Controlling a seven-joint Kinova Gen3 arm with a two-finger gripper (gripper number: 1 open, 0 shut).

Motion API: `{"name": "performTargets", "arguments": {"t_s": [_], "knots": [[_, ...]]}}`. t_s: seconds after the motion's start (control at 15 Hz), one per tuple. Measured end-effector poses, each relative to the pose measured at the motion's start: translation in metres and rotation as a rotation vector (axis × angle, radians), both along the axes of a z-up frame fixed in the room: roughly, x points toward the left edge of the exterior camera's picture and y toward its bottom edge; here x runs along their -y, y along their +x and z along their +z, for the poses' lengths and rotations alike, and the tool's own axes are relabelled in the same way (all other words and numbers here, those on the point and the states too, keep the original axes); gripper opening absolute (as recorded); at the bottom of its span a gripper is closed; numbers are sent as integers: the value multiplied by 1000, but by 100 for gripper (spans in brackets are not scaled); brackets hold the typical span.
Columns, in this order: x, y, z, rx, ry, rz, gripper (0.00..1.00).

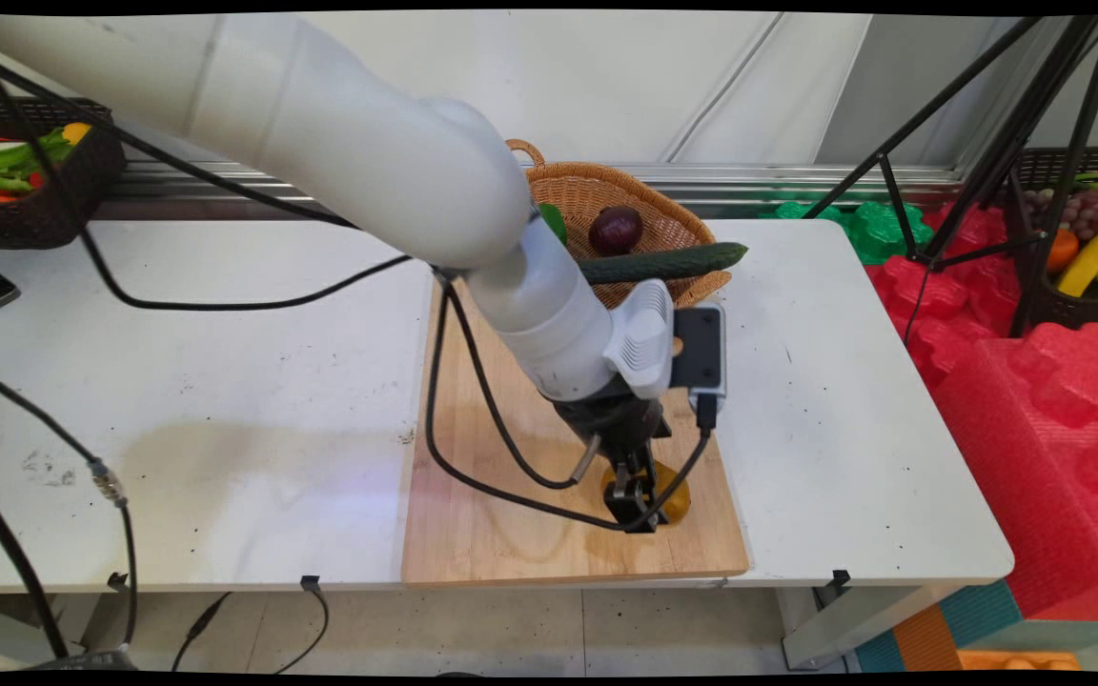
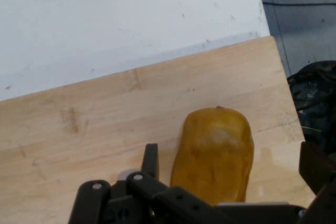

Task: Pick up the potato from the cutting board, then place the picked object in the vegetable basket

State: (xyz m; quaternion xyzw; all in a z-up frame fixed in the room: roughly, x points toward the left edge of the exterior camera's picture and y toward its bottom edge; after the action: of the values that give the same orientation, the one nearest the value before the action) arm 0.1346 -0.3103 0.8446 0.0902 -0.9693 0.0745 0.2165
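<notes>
Now my hand hangs spread around the dull-yellow oblong fruit on the pale wooden cutting board; approach done, pinching comes next, I judge.

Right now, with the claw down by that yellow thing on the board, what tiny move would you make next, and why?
Probably close the claw: its fingers stand open on either side of the yellow pepper, which lies on the wooden board.
</notes>
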Motion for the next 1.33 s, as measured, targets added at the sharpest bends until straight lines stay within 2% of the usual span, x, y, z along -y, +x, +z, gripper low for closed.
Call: {"name": "performTargets", "arguments": {"t_s": [0.33,0.6,0.67,1.07,1.33], "knots": [[8,-8,-25,41,5,-14,100],[12,-9,-36,63,8,-20,100],[12,-10,-37,63,10,-23,0],[8,-8,-27,28,6,-27,0],[2,0,7,-32,-14,-5,0]]}}
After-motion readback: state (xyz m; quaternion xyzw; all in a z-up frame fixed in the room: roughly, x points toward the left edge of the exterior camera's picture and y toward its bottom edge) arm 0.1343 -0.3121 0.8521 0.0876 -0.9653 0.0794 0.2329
